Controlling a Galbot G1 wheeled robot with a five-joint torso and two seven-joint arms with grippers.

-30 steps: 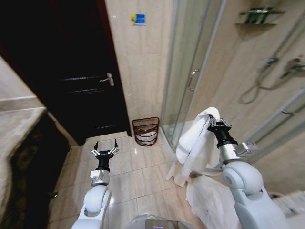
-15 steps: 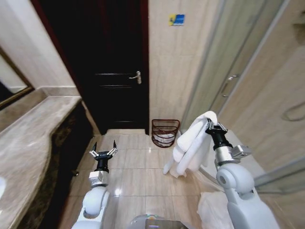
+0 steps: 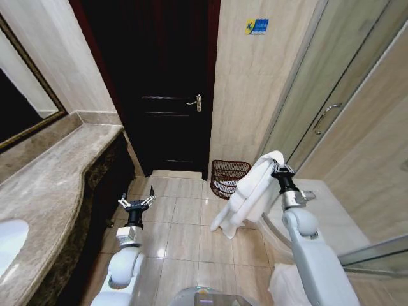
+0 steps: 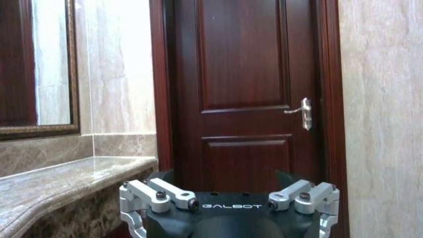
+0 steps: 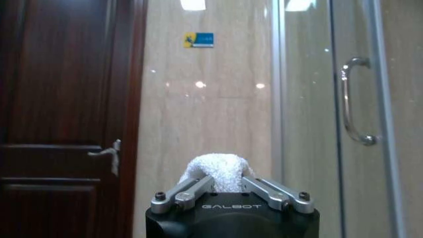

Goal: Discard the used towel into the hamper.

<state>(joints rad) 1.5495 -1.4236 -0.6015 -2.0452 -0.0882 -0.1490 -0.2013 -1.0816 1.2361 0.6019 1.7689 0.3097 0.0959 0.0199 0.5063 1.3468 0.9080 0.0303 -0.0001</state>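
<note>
Head view: right gripper (image 3: 276, 168) clamps the towel (image 3: 245, 194), held high so it hangs clear of the floor, near the hamper (image 3: 227, 178). Left gripper (image 3: 136, 204) idle, jaws spread, empty.

Floor (image 3: 185, 233) to hamper (image 3: 228, 178) unobstructed.

The right gripper (image 3: 275, 167) is held raised at two o'clock, clamped; the left gripper (image 3: 136, 203) is spread at eight o'clock.
</note>
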